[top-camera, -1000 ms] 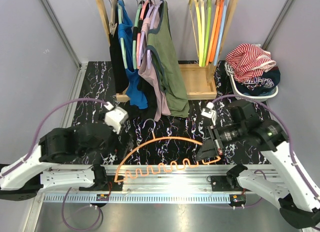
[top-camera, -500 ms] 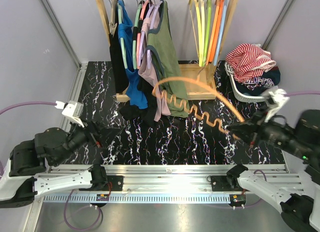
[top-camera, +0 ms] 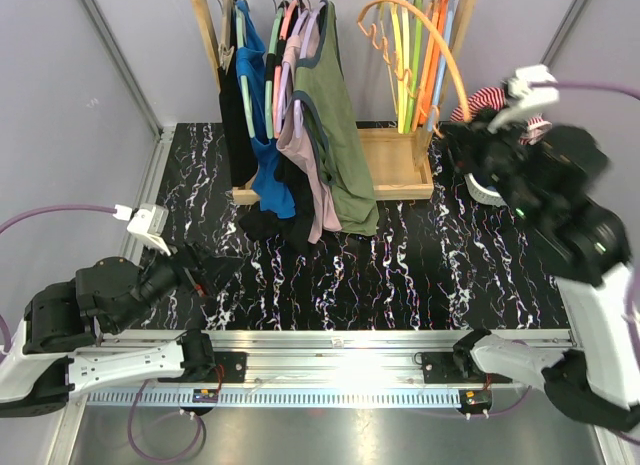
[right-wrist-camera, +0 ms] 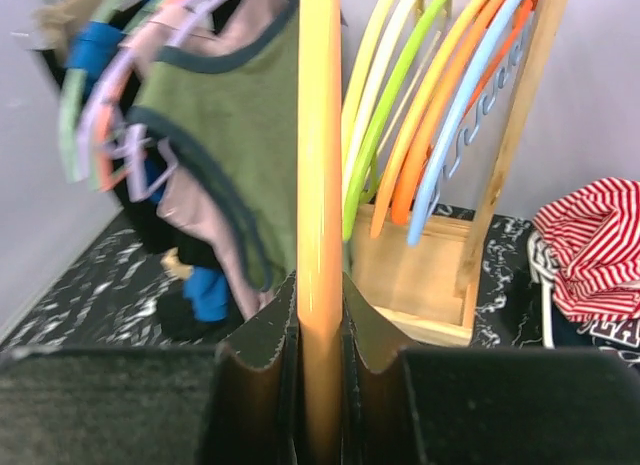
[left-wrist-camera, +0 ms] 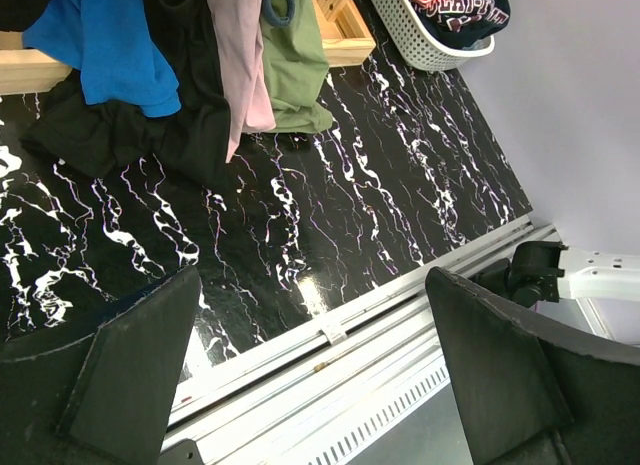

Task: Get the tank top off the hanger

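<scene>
An empty orange hanger [top-camera: 447, 57] is up in the air by the right end of the rack, and my right gripper [top-camera: 468, 130] is shut on its bar. In the right wrist view the orange bar [right-wrist-camera: 320, 185] runs straight up between the jaws of my right gripper [right-wrist-camera: 320, 320]. Several tank tops hang on the rack, the green tank top [top-camera: 340, 135] in front. A black garment [top-camera: 262, 225] lies crumpled on the table below them. My left gripper [top-camera: 208, 270] is held well up at the near left, open and holding nothing [left-wrist-camera: 310, 285].
Several empty coloured hangers [top-camera: 415, 55] hang at the rack's right end over the wooden base box [top-camera: 395, 160]. A white basket [top-camera: 480, 190] with striped and dark clothes stands at the far right. A metal rail [top-camera: 330, 340] runs along the near table edge.
My right arm has swung the orange hanger from low over the table up and back to the rack's right end. The left arm drew back left and now holds still.
</scene>
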### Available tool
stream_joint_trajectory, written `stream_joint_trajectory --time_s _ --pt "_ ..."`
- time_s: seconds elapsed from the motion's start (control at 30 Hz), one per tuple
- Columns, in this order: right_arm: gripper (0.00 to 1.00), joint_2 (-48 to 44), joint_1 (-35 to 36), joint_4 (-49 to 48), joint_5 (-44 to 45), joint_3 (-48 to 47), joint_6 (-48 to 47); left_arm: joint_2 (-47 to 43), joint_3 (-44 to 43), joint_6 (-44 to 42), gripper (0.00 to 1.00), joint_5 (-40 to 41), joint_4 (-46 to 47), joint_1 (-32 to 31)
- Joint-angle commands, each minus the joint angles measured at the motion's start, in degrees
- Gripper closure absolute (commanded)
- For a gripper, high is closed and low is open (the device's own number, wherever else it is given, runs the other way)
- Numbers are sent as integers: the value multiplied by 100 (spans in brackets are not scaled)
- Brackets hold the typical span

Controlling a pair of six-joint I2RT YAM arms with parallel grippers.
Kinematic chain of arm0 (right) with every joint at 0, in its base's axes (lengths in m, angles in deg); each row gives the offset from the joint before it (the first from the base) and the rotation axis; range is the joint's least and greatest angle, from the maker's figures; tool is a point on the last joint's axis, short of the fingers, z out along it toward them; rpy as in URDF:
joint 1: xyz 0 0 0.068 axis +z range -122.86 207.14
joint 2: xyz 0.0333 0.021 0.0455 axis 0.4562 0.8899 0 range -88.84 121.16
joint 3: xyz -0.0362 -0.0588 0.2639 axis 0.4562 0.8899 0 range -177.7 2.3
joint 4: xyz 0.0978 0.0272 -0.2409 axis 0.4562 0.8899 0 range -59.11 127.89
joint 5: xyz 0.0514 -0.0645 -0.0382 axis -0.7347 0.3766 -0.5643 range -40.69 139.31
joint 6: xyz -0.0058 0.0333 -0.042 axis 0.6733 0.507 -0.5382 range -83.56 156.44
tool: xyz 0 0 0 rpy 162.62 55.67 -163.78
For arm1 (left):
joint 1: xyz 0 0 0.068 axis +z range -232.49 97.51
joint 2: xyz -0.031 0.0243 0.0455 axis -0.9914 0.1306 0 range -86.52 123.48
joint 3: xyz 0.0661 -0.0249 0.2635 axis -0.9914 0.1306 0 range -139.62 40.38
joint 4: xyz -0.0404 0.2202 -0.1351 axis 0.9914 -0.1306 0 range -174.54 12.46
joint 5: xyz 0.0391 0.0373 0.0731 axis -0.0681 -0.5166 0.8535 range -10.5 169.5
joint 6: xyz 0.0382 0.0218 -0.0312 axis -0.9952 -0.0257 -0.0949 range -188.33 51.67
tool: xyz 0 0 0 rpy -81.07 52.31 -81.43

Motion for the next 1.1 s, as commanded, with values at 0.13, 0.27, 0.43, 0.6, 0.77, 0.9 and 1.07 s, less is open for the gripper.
stream_joint_trajectory --time_s 0.13,0.27,0.43,0.6,0.77,0.9,1.07 --pt "100 1069 34 -1668 730 -199 -343 -25 -63 69 1 67 283 -10" --pt "100 1464 34 -1889 774 -252 -255 19 -54 16 1 67 353 -1" --pt "100 2010 34 -2127 905 -515 -264 98 -54 -63 1 67 441 -10" --pt "100 2800 34 -1638 1143 -1278 -18 125 -54 -72 1 40 468 -1" --pt "100 3311 25 -819 1274 -2036 211 37 -45 -19 1 40 468 -10" --pt "98 3267 34 -353 1240 -2115 369 -34 -10 7 1 40 494 -10" --pt "63 2715 34 228 784 -1958 553 -16 -1 -37 1 5 547 -1"
